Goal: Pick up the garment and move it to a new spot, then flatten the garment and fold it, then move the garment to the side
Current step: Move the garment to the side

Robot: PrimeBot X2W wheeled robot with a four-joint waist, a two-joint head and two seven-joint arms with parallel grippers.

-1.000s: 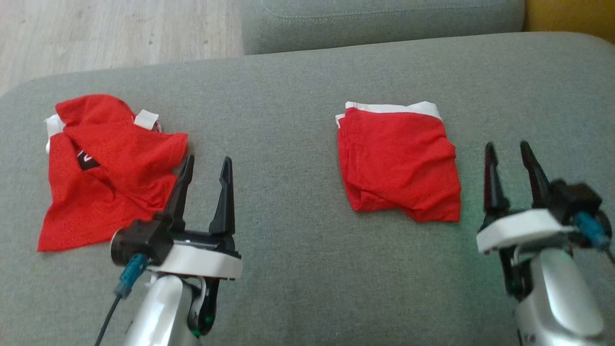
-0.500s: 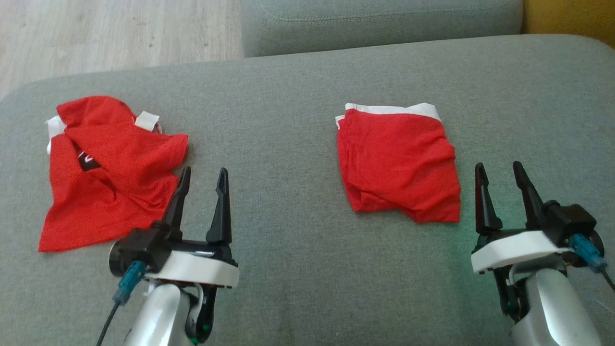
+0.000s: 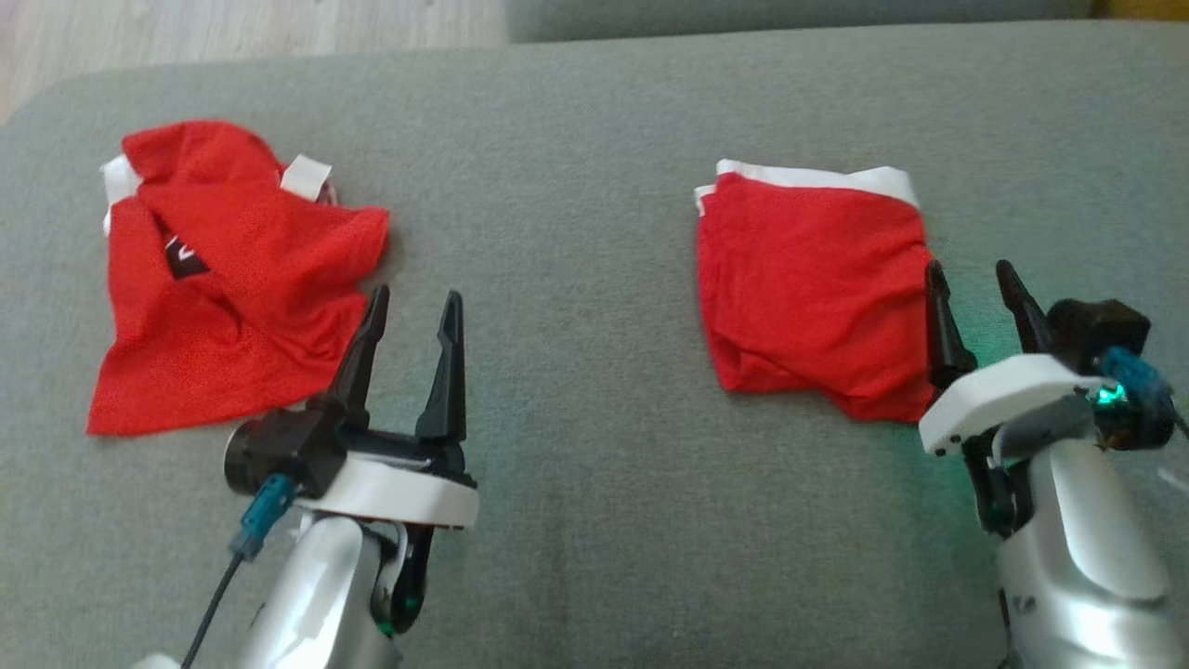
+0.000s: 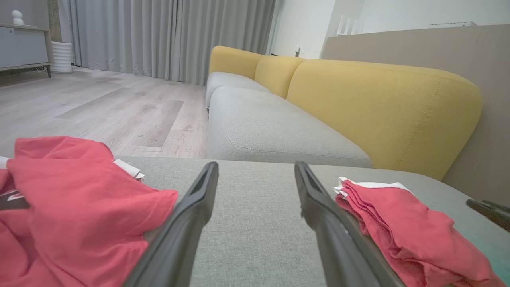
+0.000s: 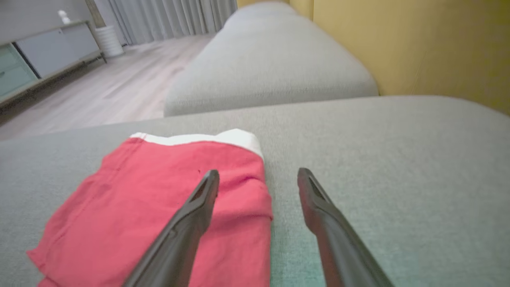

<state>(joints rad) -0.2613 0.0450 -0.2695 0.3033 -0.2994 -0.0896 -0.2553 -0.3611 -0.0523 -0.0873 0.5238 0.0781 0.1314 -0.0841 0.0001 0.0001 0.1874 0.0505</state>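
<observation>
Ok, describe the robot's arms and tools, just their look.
Each arm is a glossy silver-white forearm ending in a white wrist plate. The left tool and right tool each carry two long, tapered black fingers. A black housing beside each holds a teal connector; the left one trails a black cable. Small green lights glow near the wrists.

So left gripper (image 3: 415,297) and right gripper (image 3: 969,271) both have fingers spread wide apart, pointing forward, nothing pinched, pale forearms angled up underneath.
</observation>
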